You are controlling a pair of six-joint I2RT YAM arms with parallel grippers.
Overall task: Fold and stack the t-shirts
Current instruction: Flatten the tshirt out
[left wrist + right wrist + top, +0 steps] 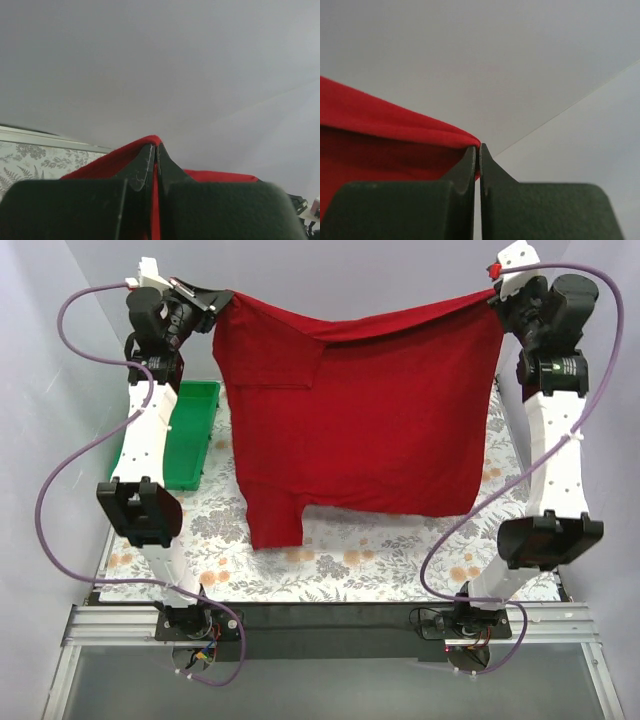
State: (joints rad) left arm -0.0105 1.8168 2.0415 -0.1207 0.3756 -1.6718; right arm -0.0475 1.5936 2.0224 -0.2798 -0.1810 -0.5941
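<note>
The left gripper (214, 302) is closed on the top left corner of the dark red t-shirt (370, 410). In the left wrist view its two dark fingers (142, 165) press together at the tips (156, 146), with red cloth (112, 161) pinched between them. The right gripper (495, 295) is also clamped, on the top right corner. In the right wrist view its tips (479, 146) meet on a fold of the cloth (370, 130). The t-shirt hangs between both raised grippers like a curtain above the floral table (350, 565), its top edge sagging a little in the middle and one part hanging lower at the bottom left. I cannot tell if its lower edge touches the table. A green tray (195, 400) lies on the table beside the left arm. A pale marking on the right arm's dark joint (562, 370) is too small to read.
</note>
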